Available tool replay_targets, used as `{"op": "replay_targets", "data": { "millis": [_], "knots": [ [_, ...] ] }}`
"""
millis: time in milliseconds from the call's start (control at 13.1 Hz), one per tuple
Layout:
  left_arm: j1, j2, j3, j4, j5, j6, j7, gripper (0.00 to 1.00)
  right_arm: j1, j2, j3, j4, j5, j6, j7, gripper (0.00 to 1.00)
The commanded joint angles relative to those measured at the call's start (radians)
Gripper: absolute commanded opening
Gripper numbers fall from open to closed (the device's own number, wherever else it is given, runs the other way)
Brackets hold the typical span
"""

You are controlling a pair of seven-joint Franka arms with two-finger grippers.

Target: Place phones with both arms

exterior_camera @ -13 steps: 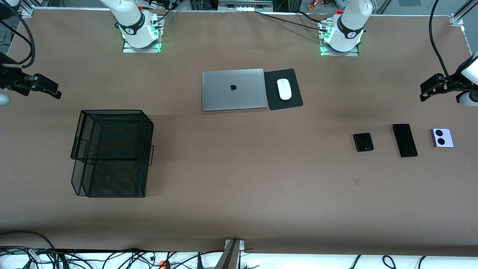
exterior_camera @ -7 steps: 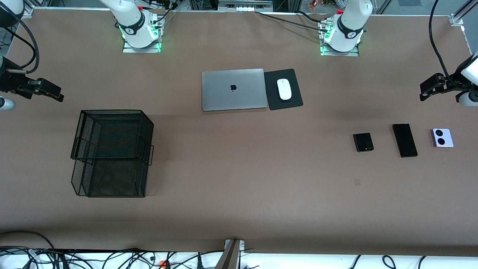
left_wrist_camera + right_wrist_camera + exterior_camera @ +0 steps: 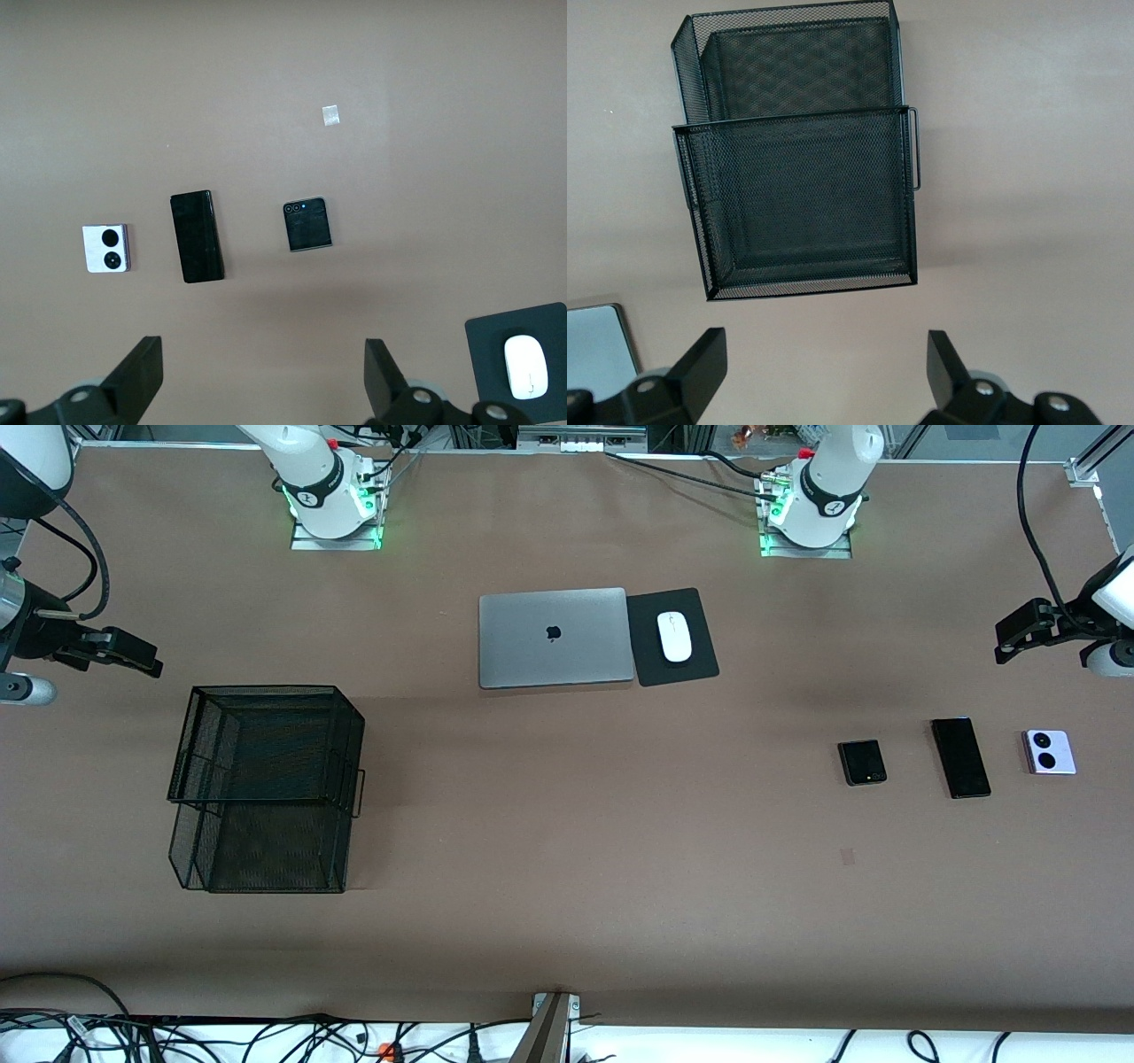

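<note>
Right gripper [image 3: 142, 658] is held high over bare table at the right arm's end, fingers spread wide and empty; the black mesh basket [image 3: 266, 784] sits below it, nearer the front camera.

Mid-table, a closed grey laptop [image 3: 555, 638] lies beside a black mouse pad [image 3: 700, 657] carrying a white mouse [image 3: 674, 637].

Toward the left arm's end, three phones are laid flat in a row, apart from each other: small black phone [image 3: 862, 762], then long black phone [image 3: 960, 757], then lavender-white phone [image 3: 1050, 751] with two black circles.

Left gripper [image 3: 1005, 646] is held over bare table, farther from the front camera than the phones, fingers apparently wide apart, nothing gripped.
</note>
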Motion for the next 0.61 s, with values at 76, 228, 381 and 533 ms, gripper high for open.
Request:
{"op": "replay_targets", "data": {
  "millis": [76, 228, 381, 533],
  "knots": [
    [-0.003, 0.028, 0.007, 0.028, -0.028, -0.035, 0.003, 1.00, -0.005, -0.017, 0.014, -0.007, -0.008, 0.032, 0.014, 1.00],
    [0.005, 0.098, 0.008, 0.031, -0.027, -0.075, 0.003, 1.00, -0.005, -0.017, 0.014, -0.006, -0.006, 0.031, 0.014, 1.00],
    [0.006, 0.164, 0.008, 0.016, -0.021, -0.097, 0.007, 1.00, -0.005, -0.016, 0.014, -0.004, -0.005, 0.029, 0.012, 1.00],
    [0.011, 0.233, 0.010, 0.013, -0.015, -0.039, 0.007, 1.00, -0.007, -0.017, 0.012, -0.001, 0.001, 0.026, 0.014, 1.00]
  ]
}}
